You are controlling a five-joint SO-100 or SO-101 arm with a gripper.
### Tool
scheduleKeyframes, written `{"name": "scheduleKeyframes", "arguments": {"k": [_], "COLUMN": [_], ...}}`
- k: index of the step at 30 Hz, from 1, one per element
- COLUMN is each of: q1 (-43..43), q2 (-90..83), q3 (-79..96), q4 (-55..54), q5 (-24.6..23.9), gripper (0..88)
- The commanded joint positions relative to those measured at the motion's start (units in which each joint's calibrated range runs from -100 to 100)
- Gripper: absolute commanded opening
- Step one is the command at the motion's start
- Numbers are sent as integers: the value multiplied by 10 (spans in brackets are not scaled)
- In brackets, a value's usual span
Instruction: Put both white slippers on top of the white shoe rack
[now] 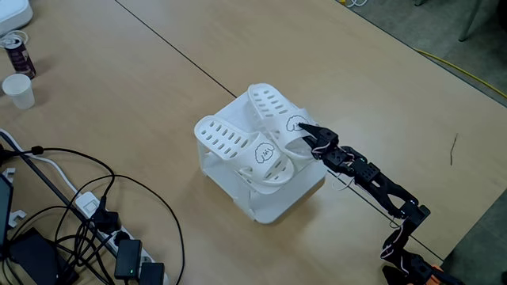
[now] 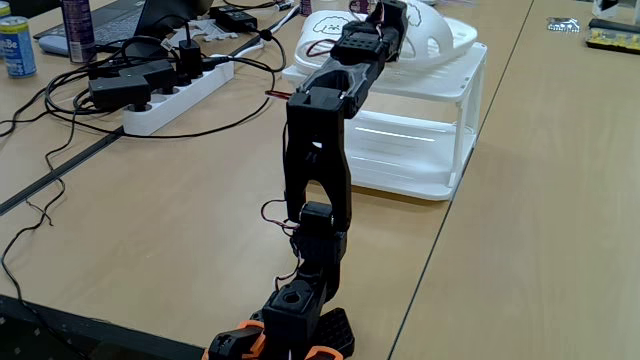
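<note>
Table (image 1: 158, 71) holds the rack (image 1: 273, 202) w/ both slippers (image 1: 238, 146) on top, side by side. Gripper (image 1: 307, 136) at 3 o'clock, jaws on the right slipper's (image 1: 277, 107) strap; can't tell if clamped. Prob. light, rubbery, bendy; strap edge best hold.

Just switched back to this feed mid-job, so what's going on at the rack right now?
Both white slippers lie side by side on top of the white shoe rack. The arm reaches out over the table, and its gripper is at the toe end of the right-hand slipper as a fixed view shows it. Whether it is clamped on that slipper or has let go, I cannot tell. Cables and a power strip lie to the left.
</note>
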Motion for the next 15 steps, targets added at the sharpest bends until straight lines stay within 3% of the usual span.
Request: {"name": "scheduleKeyframes", "arguments": {"k": [1,8,15], "q1": [3,4,4], "q2": [-18,-16,-16], "q3": [-2,13,13], "q4": [-2,-5,-6], "q5": [4,4,4], "gripper": [7,99,108]}}
